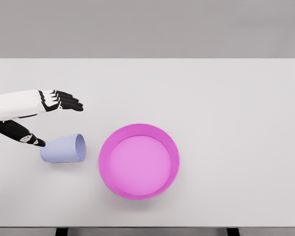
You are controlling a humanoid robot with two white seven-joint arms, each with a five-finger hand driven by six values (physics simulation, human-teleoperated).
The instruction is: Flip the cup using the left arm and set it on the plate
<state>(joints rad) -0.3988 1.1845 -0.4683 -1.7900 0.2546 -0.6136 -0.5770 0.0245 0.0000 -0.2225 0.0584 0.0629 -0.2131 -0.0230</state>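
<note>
The cup [64, 148], pale blue, lies on its side on the white table [226, 98], near the left edge, its mouth facing right toward the pink plate [138, 161], which sits just beside it and apart from it. The left hand [37, 115] comes in from the left, its fingers [66, 101] stretched out flat beyond the cup and its thumb [27, 135] reaching down so that the tip touches or nearly touches the cup's base; the hand is released, grasping nothing.
</note>
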